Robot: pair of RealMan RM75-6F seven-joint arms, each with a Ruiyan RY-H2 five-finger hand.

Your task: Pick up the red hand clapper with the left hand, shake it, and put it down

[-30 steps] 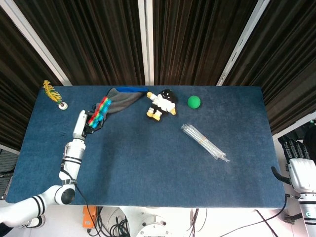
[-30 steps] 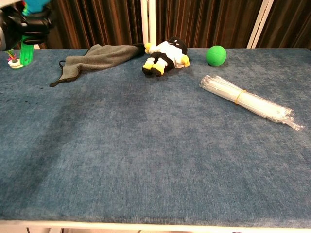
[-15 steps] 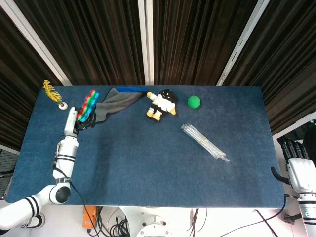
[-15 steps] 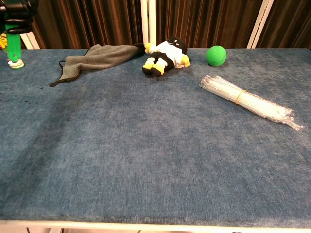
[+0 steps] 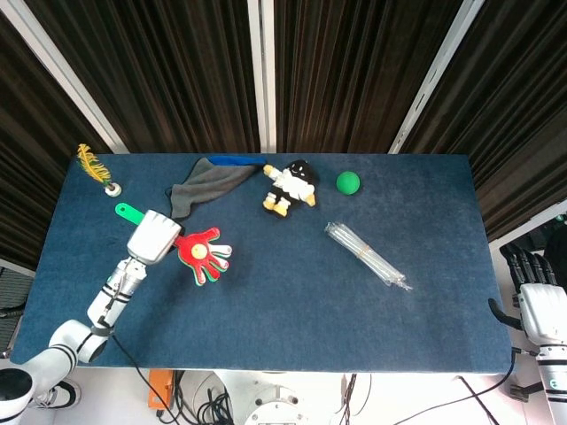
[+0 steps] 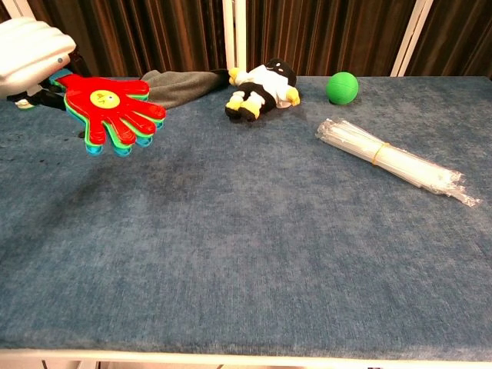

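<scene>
My left hand [image 5: 152, 237] grips the handle of the red hand clapper [image 5: 202, 255] above the left part of the blue table [image 5: 292, 292]. The clapper's red palm with a yellow face lies flat and points right, with green and blue layers under it. Its green handle end [image 5: 126, 211] sticks out behind the hand. In the chest view the left hand [image 6: 32, 55] is at the upper left, and the clapper [image 6: 111, 109] hovers over the table. My right hand [image 5: 540, 305] hangs off the table's right edge, holding nothing, fingers pointing up.
A grey cloth [image 5: 205, 181] lies behind the clapper. A penguin plush [image 5: 289, 186], a green ball [image 5: 348, 182] and a bundle of clear straws [image 5: 367, 255] lie further right. A yellow feather shuttlecock [image 5: 96, 168] stands at the back left corner.
The left hand has swung the clapper down and forward, from edge-on near the cloth to flat and facing up over the table. The right hand stays still.
</scene>
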